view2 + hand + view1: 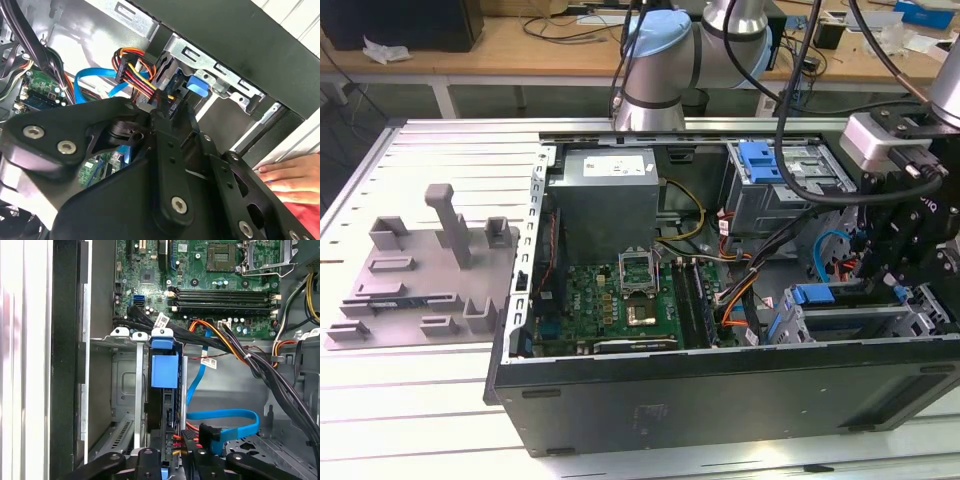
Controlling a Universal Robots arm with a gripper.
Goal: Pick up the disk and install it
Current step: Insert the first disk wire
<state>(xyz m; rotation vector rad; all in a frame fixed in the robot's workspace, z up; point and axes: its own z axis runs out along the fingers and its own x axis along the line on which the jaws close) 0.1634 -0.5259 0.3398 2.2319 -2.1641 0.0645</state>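
Observation:
The disk (165,371) stands on edge in a drive bay slot of the open computer case (720,385), its blue carrier facing the camera in the first wrist view. In the exterior view its blue tab (812,295) sits in the bay at the case's right. My gripper (171,465) reaches into that bay from the exterior view's right (893,283). Its black fingers (148,460) stand on both sides of the disk's near end, part open. In the second wrist view the gripper (167,112) points at the blue carrier tab (197,86).
Orange, red and black cables (235,347) and a blue data cable (225,416) lie beside the bay. The motherboard (620,300) and power supply (605,190) are further left. Another blue bracket (760,160) sits in the far bay. A hand (290,175) rests outside the case. Grey fixture (420,270) on the table.

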